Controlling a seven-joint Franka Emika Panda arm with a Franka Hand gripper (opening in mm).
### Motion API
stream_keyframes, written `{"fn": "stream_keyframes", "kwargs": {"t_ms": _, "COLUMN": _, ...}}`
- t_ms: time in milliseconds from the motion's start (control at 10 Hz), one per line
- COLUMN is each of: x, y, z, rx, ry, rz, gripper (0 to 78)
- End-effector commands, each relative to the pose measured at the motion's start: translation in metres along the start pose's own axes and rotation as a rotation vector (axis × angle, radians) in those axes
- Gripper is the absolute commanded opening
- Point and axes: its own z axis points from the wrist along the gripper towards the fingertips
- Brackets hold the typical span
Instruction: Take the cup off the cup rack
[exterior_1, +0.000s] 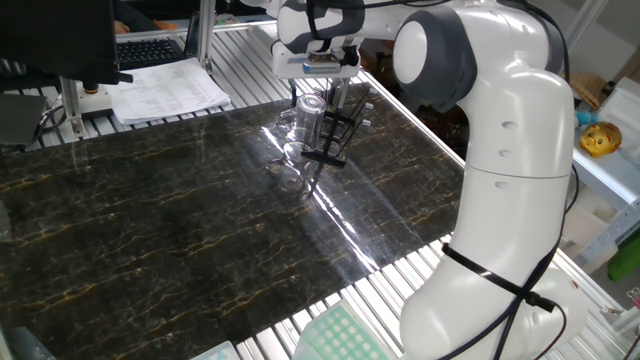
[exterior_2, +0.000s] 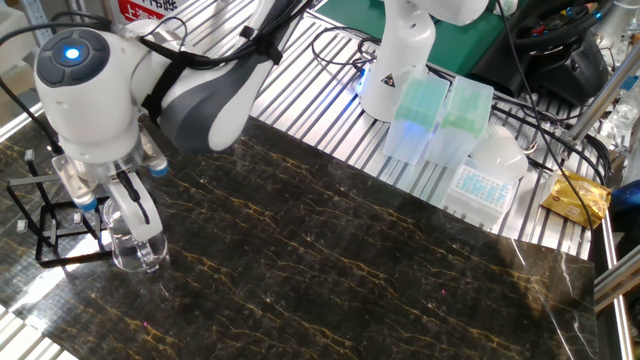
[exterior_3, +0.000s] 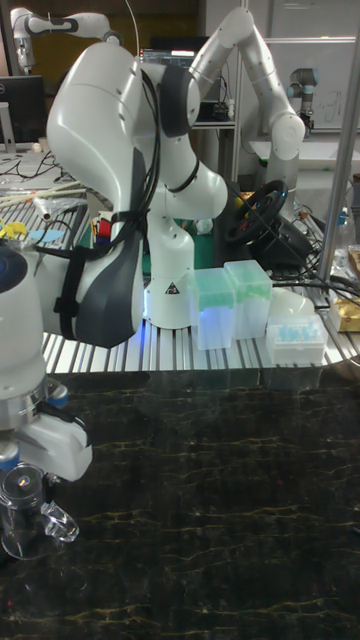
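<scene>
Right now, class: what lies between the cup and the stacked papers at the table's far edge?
In one fixed view, only bare dark marble table separates the cup from the papers.

The white arm bends over from its base and reaches down beside the cup rack (exterior_2: 45, 225). Its gripper (exterior_2: 118, 205) points straight down, fingers open over the cup (exterior_2: 135, 240).

Cup rack (exterior_2: 50, 222) stands on dark marble table (exterior_2: 380, 270)
</scene>
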Motion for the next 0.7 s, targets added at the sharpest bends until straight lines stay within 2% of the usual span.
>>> {"fn": "stream_keyframes", "kwargs": {"t_ms": 100, "x": -0.0011, "y": -0.0018, "z": -0.0006, "rx": 0.002, "ry": -0.002, "rz": -0.003, "gripper": 77.4}}
{"fn": "stream_keyframes", "kwargs": {"t_ms": 500, "x": -0.0008, "y": -0.0006, "z": -0.0011, "rx": 0.001, "ry": -0.001, "rz": -0.013, "gripper": 77.4}}
{"fn": "stream_keyframes", "kwargs": {"t_ms": 700, "x": 0.0004, "y": 0.0038, "z": -0.0031, "rx": 0.013, "ry": -0.003, "rz": -0.008, "gripper": 77.4}}
